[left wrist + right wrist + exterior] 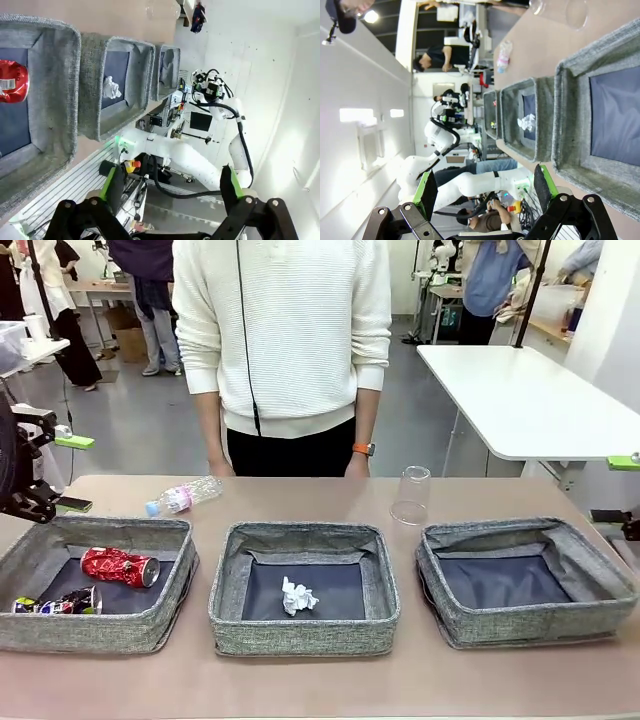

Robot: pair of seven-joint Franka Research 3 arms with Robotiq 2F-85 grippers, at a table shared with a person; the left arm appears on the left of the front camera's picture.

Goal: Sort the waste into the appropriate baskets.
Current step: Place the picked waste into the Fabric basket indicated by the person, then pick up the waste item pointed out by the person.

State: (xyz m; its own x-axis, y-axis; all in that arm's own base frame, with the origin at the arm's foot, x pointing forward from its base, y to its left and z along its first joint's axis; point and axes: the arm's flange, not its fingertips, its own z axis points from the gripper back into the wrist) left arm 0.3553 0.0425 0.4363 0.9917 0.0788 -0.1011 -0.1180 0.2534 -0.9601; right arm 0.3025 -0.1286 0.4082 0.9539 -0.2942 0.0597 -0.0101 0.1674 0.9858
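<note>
Three grey baskets stand in a row. The left basket (100, 630) holds a crushed red can (120, 567) and a dark printed can (62, 603). A crumpled paper ball (298, 596) lies in the middle basket (300, 635). The right basket (520, 625) has nothing in it. Behind them on the table lie a clear bottle (185, 495) on its side and an upturned clear cup (411, 496). My left gripper (75, 473) hangs open at the left table edge, my right gripper (620, 490) open at the right edge. Both are off the waste, with nothing between the fingers (112, 182) (544, 182).
A person in a white sweater stands at the far side, a hand (358, 465) resting at the table edge near the cup. Bare tabletop runs in front of the baskets and between bottle and cup. A white table (530, 400) stands back right.
</note>
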